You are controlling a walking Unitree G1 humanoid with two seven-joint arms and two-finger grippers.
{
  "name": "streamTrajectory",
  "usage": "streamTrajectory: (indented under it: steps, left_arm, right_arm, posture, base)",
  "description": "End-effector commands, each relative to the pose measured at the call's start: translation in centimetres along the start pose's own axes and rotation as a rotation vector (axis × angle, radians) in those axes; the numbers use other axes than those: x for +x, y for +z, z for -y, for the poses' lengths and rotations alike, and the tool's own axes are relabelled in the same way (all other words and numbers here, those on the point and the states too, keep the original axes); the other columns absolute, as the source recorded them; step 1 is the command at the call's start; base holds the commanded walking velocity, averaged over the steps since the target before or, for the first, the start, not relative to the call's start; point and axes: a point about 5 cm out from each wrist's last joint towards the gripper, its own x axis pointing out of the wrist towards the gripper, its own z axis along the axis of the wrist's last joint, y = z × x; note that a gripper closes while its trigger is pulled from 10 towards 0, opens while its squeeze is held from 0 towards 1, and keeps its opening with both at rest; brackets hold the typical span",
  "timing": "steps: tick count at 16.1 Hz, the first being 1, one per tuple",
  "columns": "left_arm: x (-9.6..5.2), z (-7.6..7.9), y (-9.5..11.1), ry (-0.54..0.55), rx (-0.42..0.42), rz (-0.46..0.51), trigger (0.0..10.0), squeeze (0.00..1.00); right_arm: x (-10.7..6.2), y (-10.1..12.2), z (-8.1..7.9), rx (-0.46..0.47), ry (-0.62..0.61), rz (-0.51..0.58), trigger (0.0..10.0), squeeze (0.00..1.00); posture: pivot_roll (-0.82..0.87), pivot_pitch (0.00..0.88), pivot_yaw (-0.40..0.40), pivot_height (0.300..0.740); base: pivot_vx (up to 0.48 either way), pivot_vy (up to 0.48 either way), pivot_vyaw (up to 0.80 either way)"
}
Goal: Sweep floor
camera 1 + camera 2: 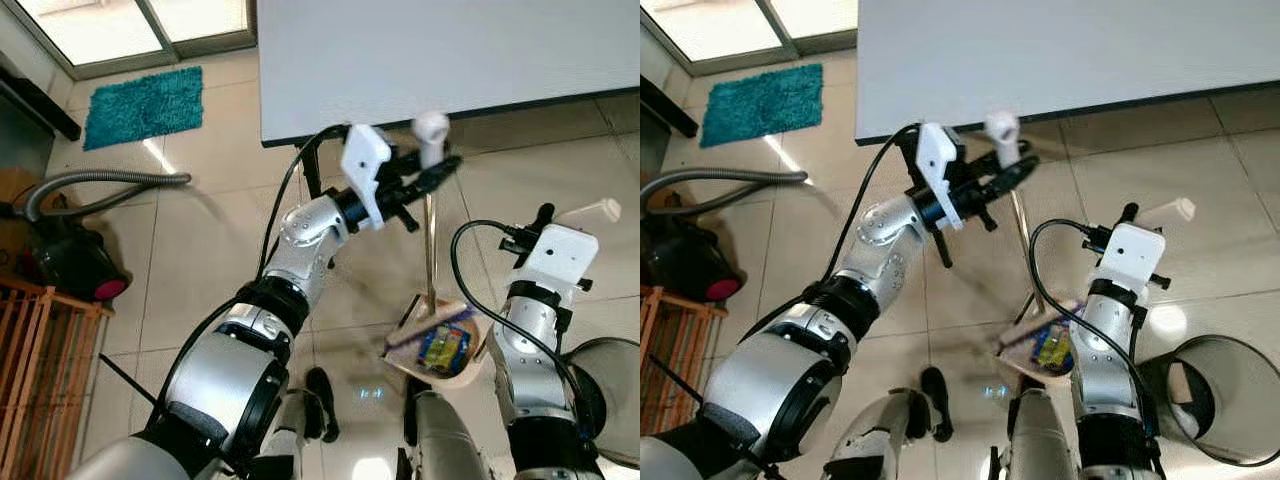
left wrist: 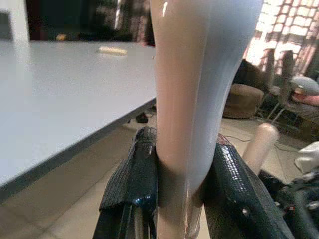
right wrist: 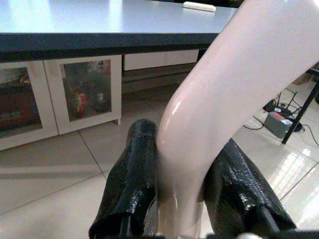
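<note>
**Both tools loaded, little in the dustpan: the sweeping goes on**

Your left tool point(image 1: 432, 172) is clamped on the pale handle point(image 2: 192, 99) of the broom; in the left wrist view the two black fingers point(image 2: 130, 184) press it from both sides with no gap. From there the thin pole point(image 1: 431, 250) drops almost straight down to the broom's head, which is at the dustpan, close in front of your legs, with a small yellow-and-blue wrapper point(image 1: 445, 347) and the broom's purple bristles in the tray. The long axis of this piece is near vertical: knob up at the tool, broom head down near the floor.

Your right tool point(image 1: 1160, 215) is closed the same way around a second pale handle point(image 3: 224, 99), most likely the dustpan's. Its stub end pokes out past the tool, pointing away from your body; where the rest of that shaft runs you cannot tell.

Outward from the right tool, a round bin point(image 1: 1220, 400) stands just beyond your right arm. Behind the left tool sits the grey surface point(image 1: 420, 60), with a vacuum cleaner point(image 1: 70, 260) and a teal mat point(image 1: 145, 103) well off beyond your left arm.

Judging by the little debris collected so far, you are still at the sweeping step. The next move calls for sweeping on with the broom at the pan.
</note>
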Motion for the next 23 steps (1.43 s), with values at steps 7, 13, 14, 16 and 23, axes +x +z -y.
streamTrajectory:
  steps: [7,13,14,16,23]
  left_arm:
    - [-1.2,-0.8,0.1,0.054,0.047,-0.014,10.0,0.00]
    - [-9.2,-2.8,-2.3,0.303,0.033,-0.234,10.0,0.00]
    - [-10.8,-2.6,-2.5,0.356,0.042,-0.262,10.0,0.00]
    - [-12.2,-1.9,-2.5,0.409,0.038,-0.282,10.0,0.00]
    - [-17.7,-2.4,0.5,0.608,0.236,-0.425,10.0,0.00]
  right_arm:
    - [-0.2,-2.5,0.4,0.022,-0.001,-0.123,10.0,0.00]
    - [1.5,0.3,1.2,0.129,0.008,-0.080,10.0,0.00]
    - [2.0,1.1,1.4,0.146,0.027,-0.072,10.0,0.00]
    - [2.4,2.1,1.5,0.157,0.052,-0.062,10.0,0.00]
    - [1.7,4.6,1.4,0.220,0.160,-0.058,10.0,0.00]
  posture:
    - [-0.01,0.162,0.149,0.740]
    - [-0.01,0.132,0.117,0.740]
    - [0.00,0.134,0.104,0.740]
    - [0.00,0.126,0.100,0.740]
    - [0.03,0.093,0.101,0.740]
  base:
    - [0.000,0.000,0.00]
    - [0.000,0.000,0.00]
    - [0.000,0.000,0.00]
    - [0.000,0.000,0.00]
    - [0.000,0.000,0.00]
